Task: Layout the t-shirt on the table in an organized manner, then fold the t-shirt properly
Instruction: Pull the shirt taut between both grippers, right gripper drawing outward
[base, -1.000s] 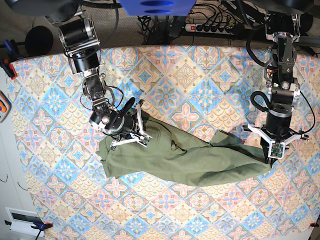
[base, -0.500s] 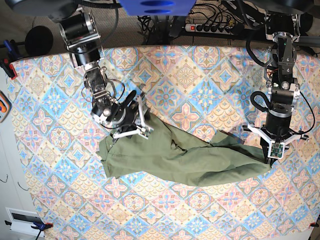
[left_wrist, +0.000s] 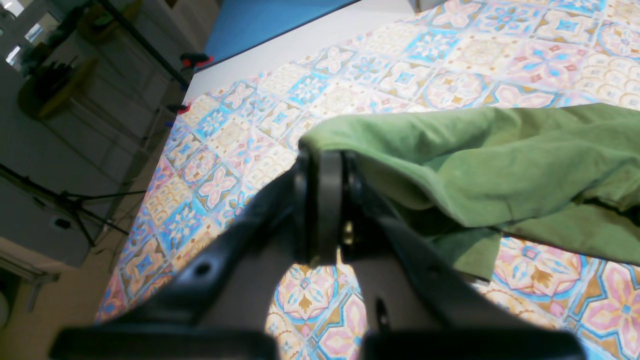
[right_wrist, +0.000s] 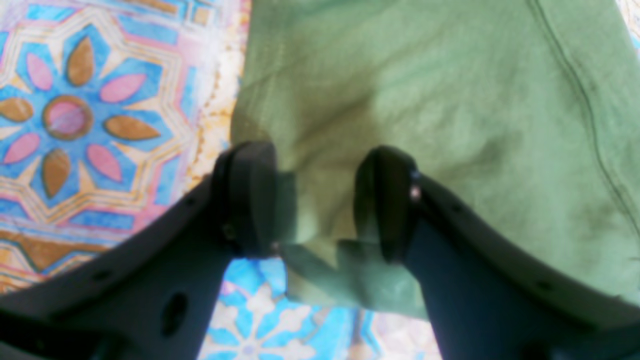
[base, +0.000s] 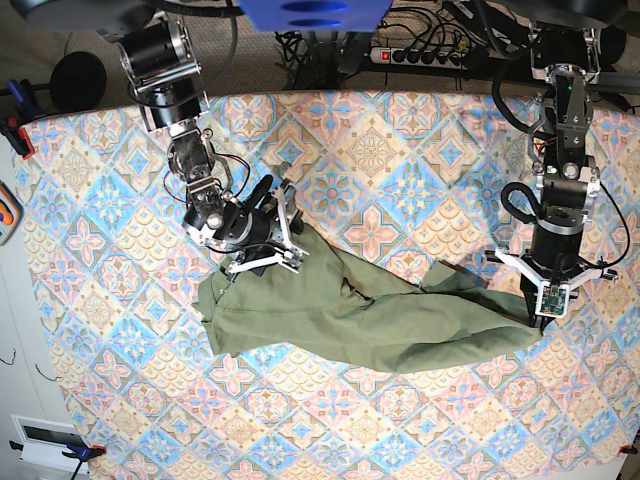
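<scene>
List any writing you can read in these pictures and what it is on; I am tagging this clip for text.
No readable text in any view.
The t-shirt: plain green cloth, no print or label showing.
The table: only a floral tile pattern, no words.
The power strip behind the table: any marking is too small to read.

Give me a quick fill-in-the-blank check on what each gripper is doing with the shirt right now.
1. The left gripper is ____ on an edge of the t-shirt.
2. The jaws of the right gripper stand ____, with green cloth between them.
3. The t-shirt lies bunched, not yet spread flat, on the patterned ____.
4. In the base view, the left gripper holds the shirt's ____ end.

Missing words: shut; open; table; right
</scene>
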